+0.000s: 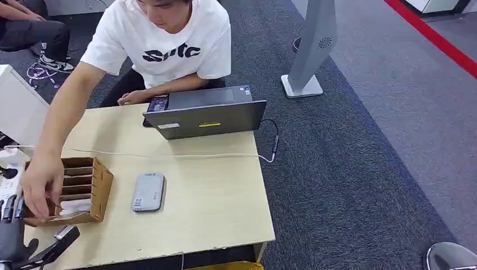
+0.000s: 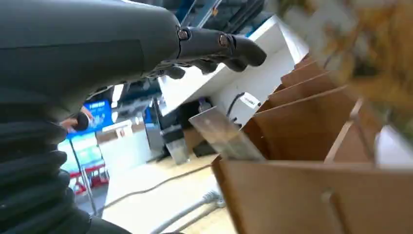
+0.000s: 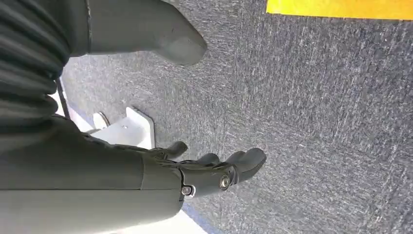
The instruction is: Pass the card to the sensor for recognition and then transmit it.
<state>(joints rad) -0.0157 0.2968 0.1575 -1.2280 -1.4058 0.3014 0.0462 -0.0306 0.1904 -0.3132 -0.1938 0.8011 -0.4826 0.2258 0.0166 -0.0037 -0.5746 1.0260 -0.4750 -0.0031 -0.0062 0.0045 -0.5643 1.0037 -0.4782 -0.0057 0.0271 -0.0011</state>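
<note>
A brown cardboard card holder (image 1: 84, 188) with several slots stands at the table's left front. A person's hand (image 1: 40, 185) reaches into its near end. In the left wrist view a grey card (image 2: 221, 134) stands tilted in a slot of the holder (image 2: 311, 122). The grey flat sensor (image 1: 148, 191) lies on the table just right of the holder. My left hand (image 1: 19, 233) hovers at the front left corner beside the holder, fingers (image 2: 219, 46) spread and holding nothing. My right hand (image 3: 209, 170) hangs over grey carpet, fingers loosely apart and empty.
A person in a white T-shirt (image 1: 169, 45) sits behind the table with an open grey laptop (image 1: 205, 118). A white cable (image 1: 169, 155) crosses the table. A white stand (image 1: 306, 62) rises from the carpet at the right. A white cabinet (image 1: 17, 107) is at the left.
</note>
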